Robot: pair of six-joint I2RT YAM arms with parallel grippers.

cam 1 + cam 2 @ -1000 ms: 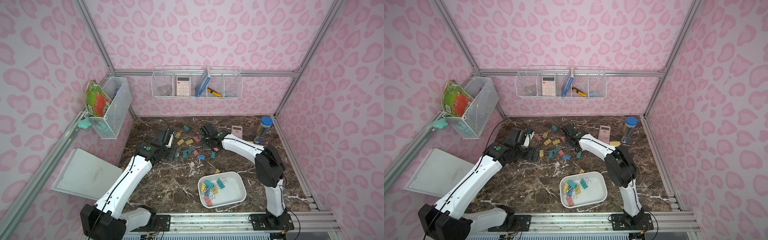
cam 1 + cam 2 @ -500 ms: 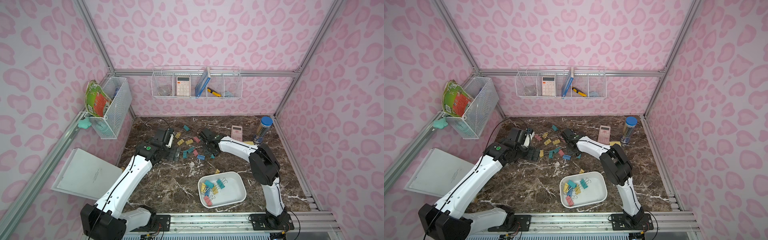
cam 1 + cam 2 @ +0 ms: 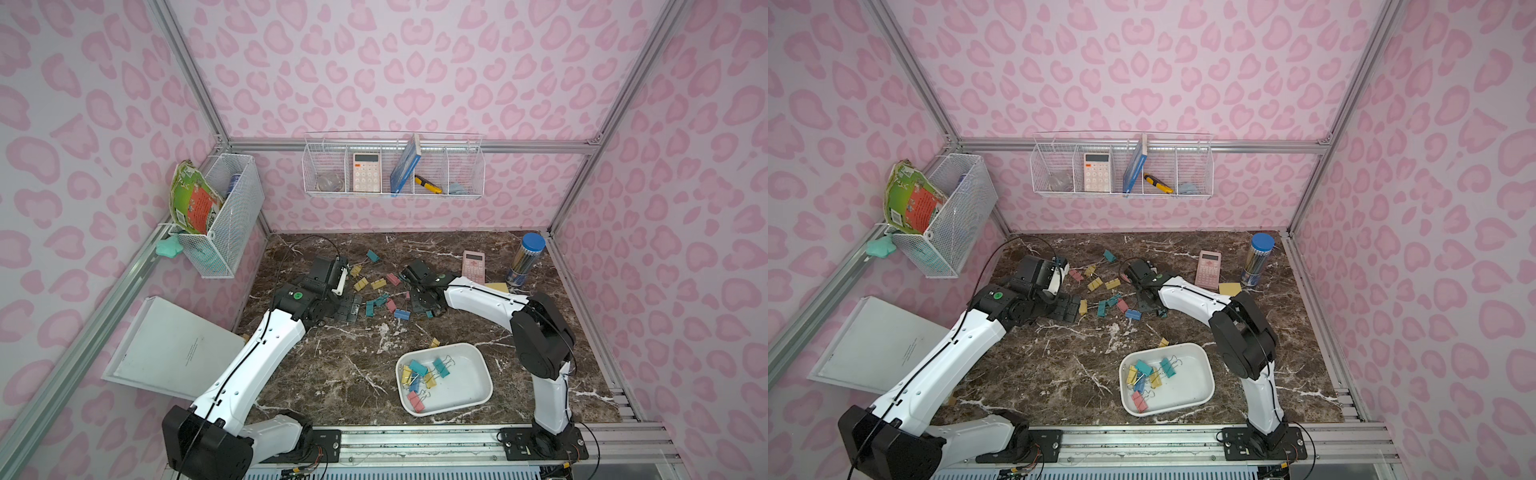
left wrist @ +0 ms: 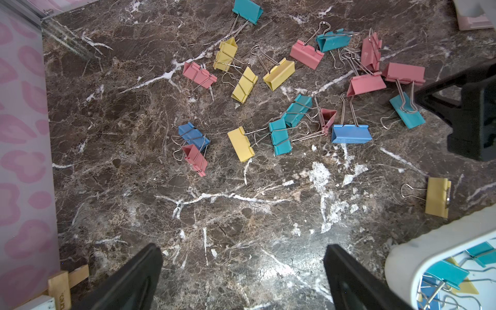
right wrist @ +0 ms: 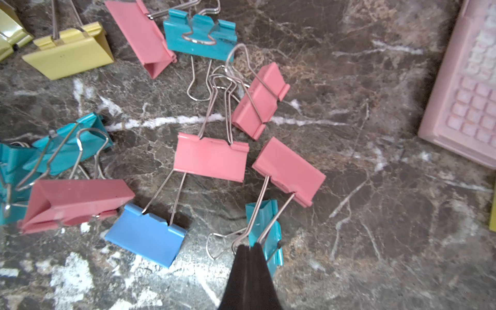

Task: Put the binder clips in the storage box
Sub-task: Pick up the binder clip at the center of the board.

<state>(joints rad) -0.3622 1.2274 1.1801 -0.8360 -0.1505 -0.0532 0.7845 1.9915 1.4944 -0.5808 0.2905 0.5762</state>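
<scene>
binder clips (image 4: 279,73): prob light, stiff, slick. Scattered mid-rear of surface (image 3: 353,361), some in storage box (image 3: 461,380) near front edge. Grab by wire handle (image 5: 278,214) imo. Right pincer (image 5: 249,248) pinching pink clip (image 5: 288,170) handle, left pincer (image 4: 241,249) wide open.

Closed claw (image 5: 249,247) on pink clip (image 5: 288,171) handle

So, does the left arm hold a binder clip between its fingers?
No, the left fingers stand wide apart above the bare marble tabletop, with nothing between them.
</scene>
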